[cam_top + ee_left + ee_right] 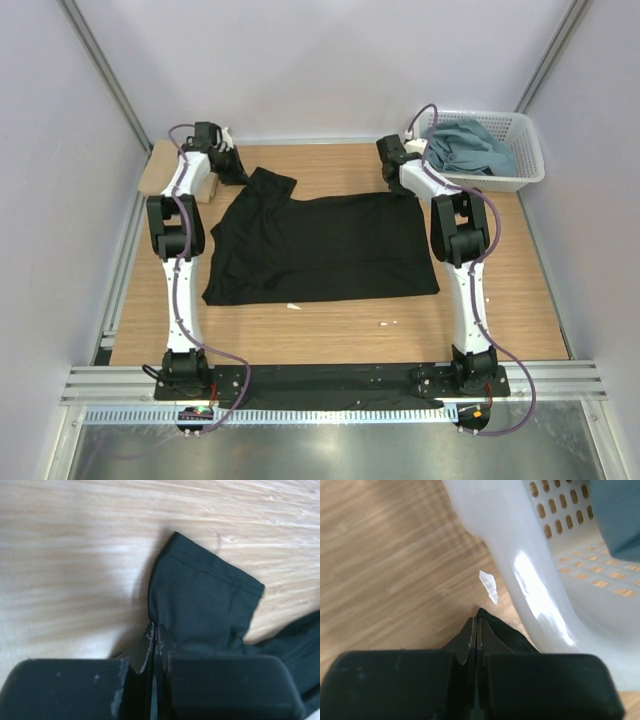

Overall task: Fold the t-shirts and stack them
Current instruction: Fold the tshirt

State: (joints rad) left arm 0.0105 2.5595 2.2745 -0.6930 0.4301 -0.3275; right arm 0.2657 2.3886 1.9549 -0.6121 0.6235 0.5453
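A black t-shirt (320, 250) lies spread flat on the wooden table, one sleeve (200, 595) sticking out at its far left corner. My left gripper (235, 170) is shut on the cloth at the base of that sleeve, and the pinch shows in the left wrist view (156, 630). My right gripper (393, 168) is shut on the shirt's far right corner (505, 635), right beside the basket; its tips (476, 625) meet over the cloth. Dusty blue-grey t-shirts (470, 148) lie crumpled in the basket. A folded tan-beige t-shirt (160, 170) sits at the far left edge.
The white lattice basket (530, 150) stands at the far right corner, its wall (520, 565) close to my right fingers. A small white scrap (489, 586) lies on the wood by the basket. More white specks (293, 306) lie near the shirt's front hem.
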